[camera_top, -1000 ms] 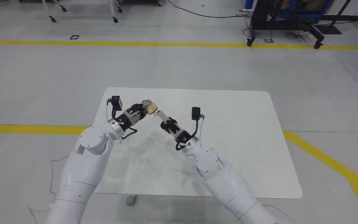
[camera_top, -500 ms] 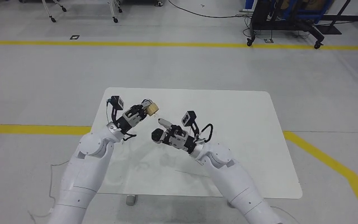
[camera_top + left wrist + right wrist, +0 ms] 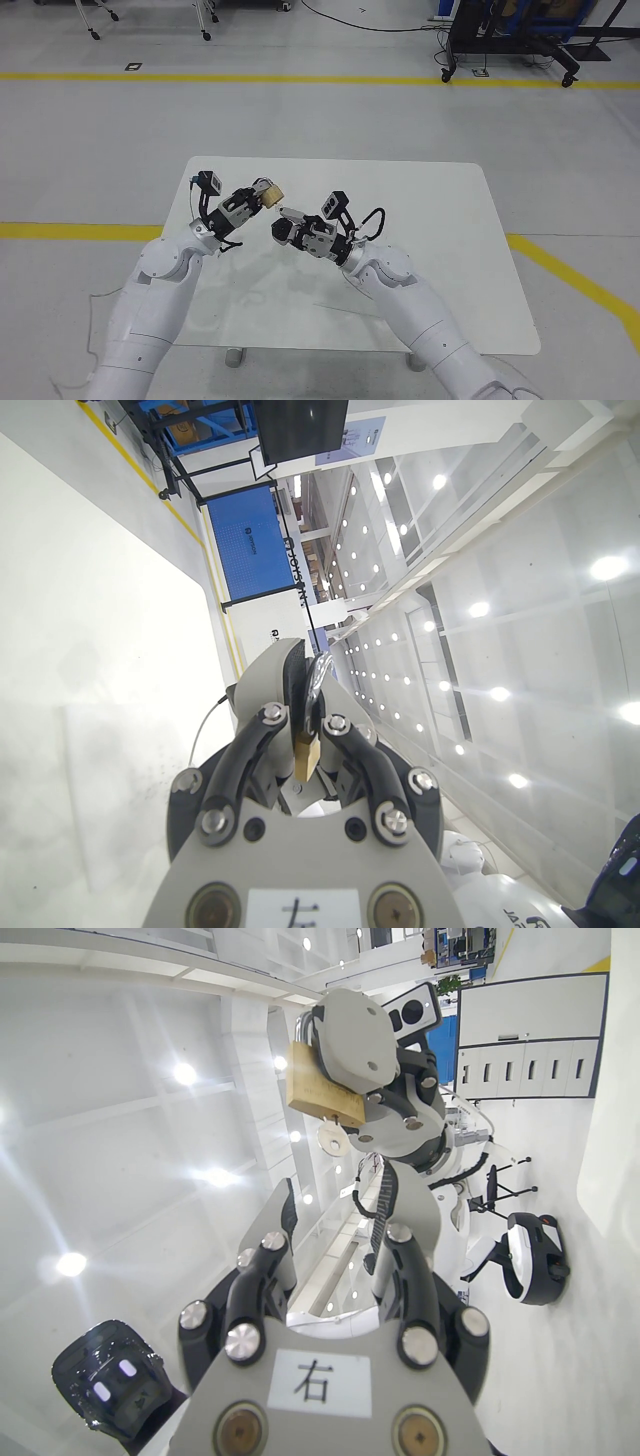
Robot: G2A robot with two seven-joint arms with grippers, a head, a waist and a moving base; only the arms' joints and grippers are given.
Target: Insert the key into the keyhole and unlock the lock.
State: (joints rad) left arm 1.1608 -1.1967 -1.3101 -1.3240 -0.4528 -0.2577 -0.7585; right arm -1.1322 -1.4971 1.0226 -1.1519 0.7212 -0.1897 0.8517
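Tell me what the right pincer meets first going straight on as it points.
Likely the key sticking out of the padlock held in the left pincer. It sits ahead of the open right pincer, though depth is unclear.

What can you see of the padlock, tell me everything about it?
The padlock has a brass-looking rectangular body and a silvery shackle. The left tool is shut on its shackle end, holding it tilted above the table. A silvery key is inserted in its bottom face, head sticking out. The open right tool is apart from the key. Whether the shackle is released is hidden.
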